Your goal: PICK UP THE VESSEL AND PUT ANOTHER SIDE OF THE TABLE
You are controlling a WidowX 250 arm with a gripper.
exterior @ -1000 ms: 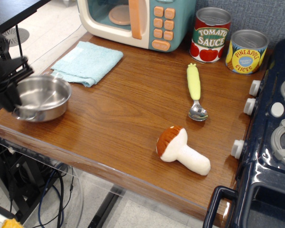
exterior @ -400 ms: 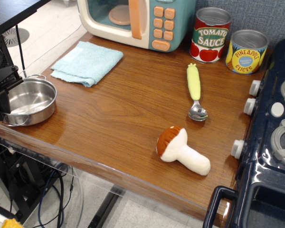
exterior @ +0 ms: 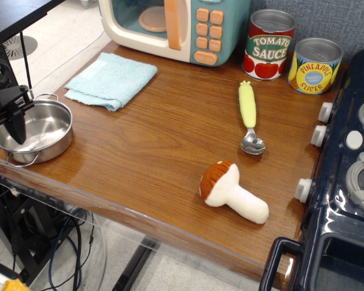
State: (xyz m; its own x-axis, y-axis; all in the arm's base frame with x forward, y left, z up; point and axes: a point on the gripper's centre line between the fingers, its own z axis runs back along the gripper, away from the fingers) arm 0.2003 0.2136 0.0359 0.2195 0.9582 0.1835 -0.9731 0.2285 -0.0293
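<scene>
The table [exterior: 170, 145] is a glossy brown wood-grain top. At its far left corner, right by the front edge, sits the vessel [exterior: 33, 130], a shallow shiny steel pot. My gripper [exterior: 9, 127] hangs over the pot's left rim with its fingers spread, one dark finger pointing down into the bowl, grasping nothing. I judge the pot is set down and the task near its end; what remains is to lift straight up clear of the rim without nudging the pot off the edge.

Just behind the pot lies a folded blue cloth [exterior: 111, 80], with a toy microwave [exterior: 176, 27] beyond it. Well to the pot's right are a toy stove [exterior: 343, 182], two cans [exterior: 291, 51], a plush mushroom [exterior: 232, 192] and a spoon [exterior: 250, 118]. None blocks my retreat.
</scene>
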